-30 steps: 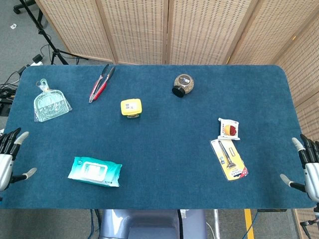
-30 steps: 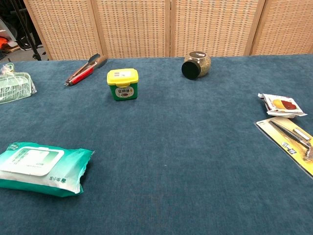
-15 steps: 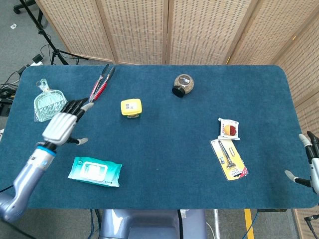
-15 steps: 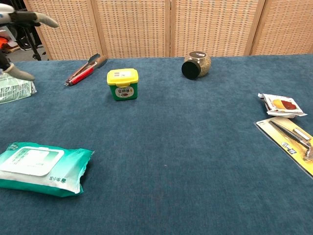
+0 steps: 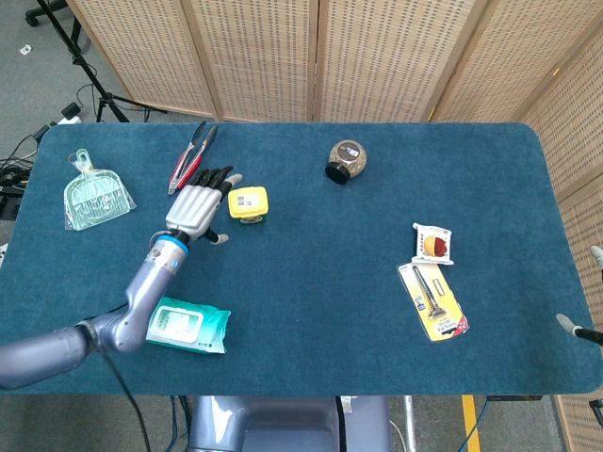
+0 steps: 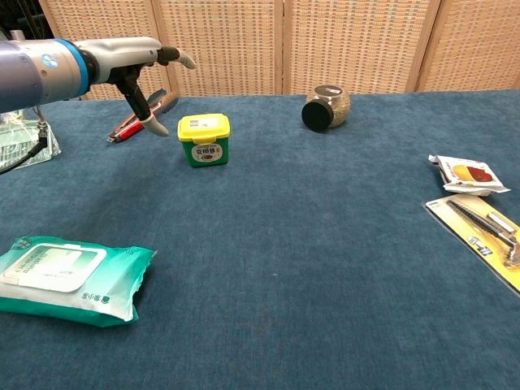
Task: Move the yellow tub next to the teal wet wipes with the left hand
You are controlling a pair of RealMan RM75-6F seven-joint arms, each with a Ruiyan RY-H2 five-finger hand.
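The yellow tub (image 5: 248, 203) with its green base (image 6: 204, 140) stands upright at the back left of the blue table. My left hand (image 5: 196, 205) hovers just left of it, open, fingers stretched toward the tub without touching it. In the chest view the left hand (image 6: 130, 65) is raised above and left of the tub, thumb hanging down. The teal wet wipes (image 5: 184, 325) lie flat near the front left edge (image 6: 69, 279). Only fingertips of my right hand (image 5: 579, 328) show at the right edge, spread apart.
Red tongs (image 5: 191, 156) lie behind the left hand. A bagged green dustpan (image 5: 96, 193) sits far left. A tipped jar (image 5: 346, 160) is at the back centre. A snack packet (image 5: 433, 244) and a yellow carded tool (image 5: 433, 299) lie on the right.
My left arm has swung from the front left edge up over the table, ending beside the yellow tub. The right hand has moved slightly further right.
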